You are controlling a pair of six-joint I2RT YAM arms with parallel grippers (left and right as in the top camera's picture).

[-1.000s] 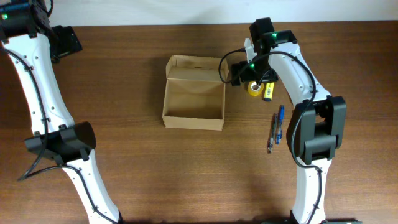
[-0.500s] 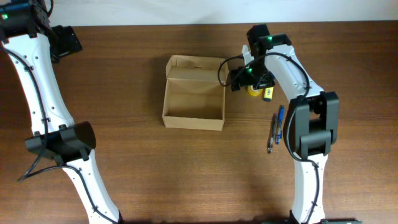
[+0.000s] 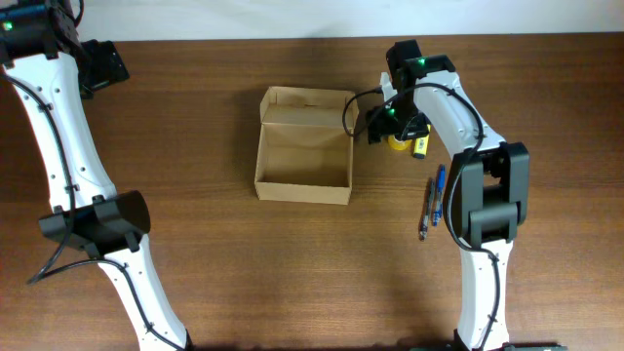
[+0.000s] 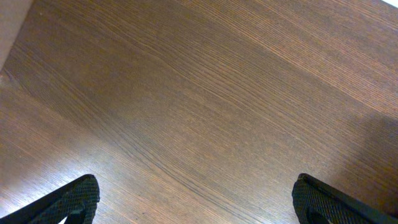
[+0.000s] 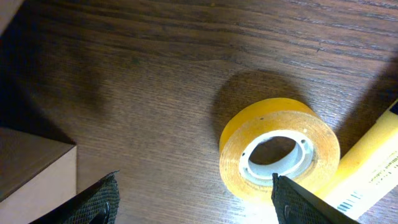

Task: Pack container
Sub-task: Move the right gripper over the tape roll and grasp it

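Note:
The container is an open tan cardboard box at the table's middle, its flap lid standing at the far side; its corner shows in the right wrist view. A yellow tape roll lies flat just right of the box, also in the right wrist view. My right gripper is open and low over the table between box and roll, its right finger at the roll's near edge. My left gripper is open and empty over bare wood at the far left.
A yellow marker lies against the roll's right side, seen also in the right wrist view. Two pens lie side by side nearer the front, right of the box. The table's far edge runs close behind the arms.
My right gripper has come down lower beside the tape roll. The left arm, box and pens have not moved.

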